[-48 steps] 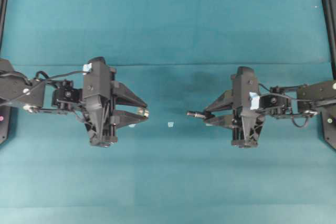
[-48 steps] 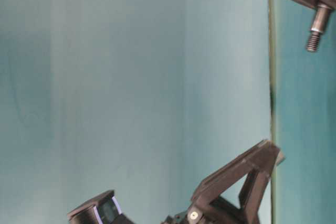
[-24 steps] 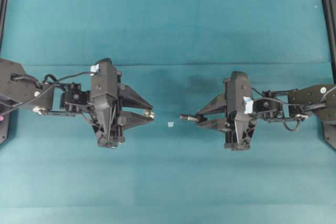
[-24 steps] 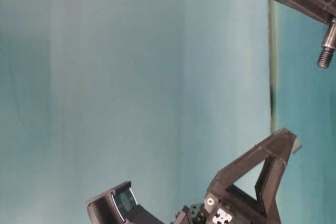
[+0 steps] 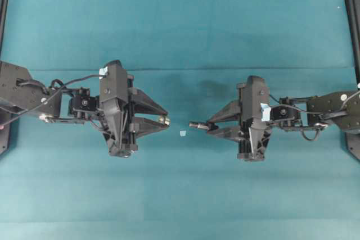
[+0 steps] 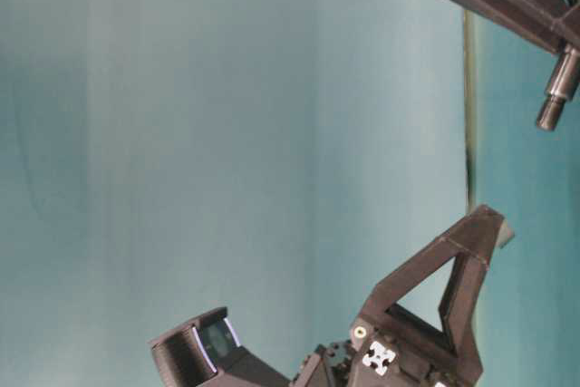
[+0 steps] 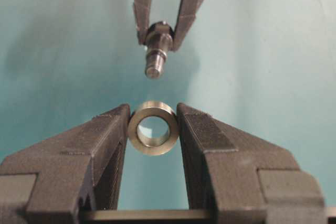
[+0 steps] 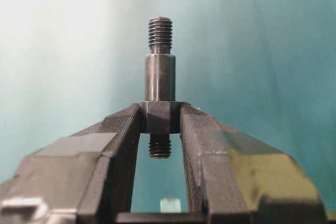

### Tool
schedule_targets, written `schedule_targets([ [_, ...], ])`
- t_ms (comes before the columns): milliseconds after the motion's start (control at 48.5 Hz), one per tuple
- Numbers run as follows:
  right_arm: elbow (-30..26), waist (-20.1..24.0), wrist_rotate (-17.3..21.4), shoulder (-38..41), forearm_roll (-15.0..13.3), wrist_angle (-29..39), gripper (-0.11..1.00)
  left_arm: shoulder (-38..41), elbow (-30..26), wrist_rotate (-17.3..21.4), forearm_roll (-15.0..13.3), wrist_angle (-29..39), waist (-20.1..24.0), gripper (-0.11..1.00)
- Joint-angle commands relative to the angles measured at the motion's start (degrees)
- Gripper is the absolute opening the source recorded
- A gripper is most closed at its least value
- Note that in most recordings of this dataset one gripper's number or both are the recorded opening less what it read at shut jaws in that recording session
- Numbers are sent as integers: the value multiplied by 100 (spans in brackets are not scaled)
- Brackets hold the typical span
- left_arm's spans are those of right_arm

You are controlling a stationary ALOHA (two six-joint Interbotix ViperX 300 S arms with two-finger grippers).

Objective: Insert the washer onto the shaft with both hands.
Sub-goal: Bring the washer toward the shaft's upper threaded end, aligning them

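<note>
Left tool [image 7: 153,129] clamps the washer [image 7: 153,127] by its outer rim, bore facing the shaft [image 8: 159,80]. Right tool [image 8: 160,116] pinches the shaft at its collar, threaded tip free. Both parts look hard, smooth, light, so likely slippery. Centre frame overhead, tips apart. The alignment offset is hard to judge. Pale scrap [image 5: 182,133] lies on the tabletop [image 5: 180,26].

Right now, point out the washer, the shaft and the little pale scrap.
washer [image 7: 153,127], left wrist view, on its front rim.
shaft [image 8: 160,77], right wrist view, on its smooth middle section.
pale scrap [image 5: 182,133], overhead view, on its center.
</note>
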Motion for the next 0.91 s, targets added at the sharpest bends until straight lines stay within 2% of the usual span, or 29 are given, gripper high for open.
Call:
schedule_targets([
  [0, -132, 18, 53, -9, 18, -79, 0, -18, -97, -18, 9, -114, -18, 37],
  [887, -272, 26, 53, 114, 79, -316, 0, 501, -501, -18, 0, -299, -35, 37],
])
